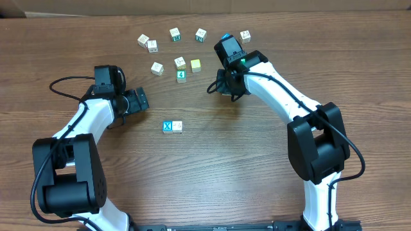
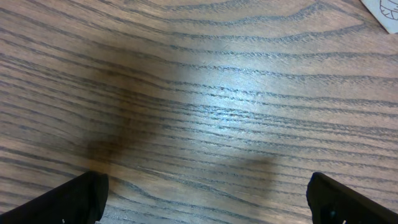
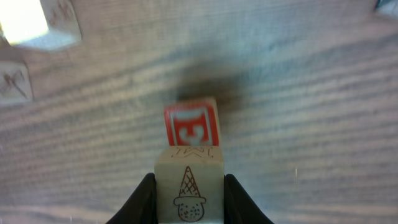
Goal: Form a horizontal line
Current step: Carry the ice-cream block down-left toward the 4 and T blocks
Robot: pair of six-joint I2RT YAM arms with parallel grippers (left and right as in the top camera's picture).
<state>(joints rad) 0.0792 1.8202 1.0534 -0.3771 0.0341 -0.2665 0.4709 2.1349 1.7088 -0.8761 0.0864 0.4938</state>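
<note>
Wood-grain table (image 1: 257, 163) carries the blue X cube (image 1: 167, 126) touching 1 pale cream cube (image 1: 178, 126) at centre, with the teal-green 4 cube (image 1: 181, 75) farther back, while the right gripper (image 3: 189, 194) clamps a cream ice-cream-cone cube (image 3: 188, 183) just before a red-faced cube (image 3: 191, 122) and the left gripper (image 2: 205, 193) gapes wide over bare wood.

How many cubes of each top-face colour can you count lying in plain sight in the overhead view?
pale cubes: 8
blue cube: 1
teal-green cube: 1
yellow-green cube: 1
Total: 11
</note>
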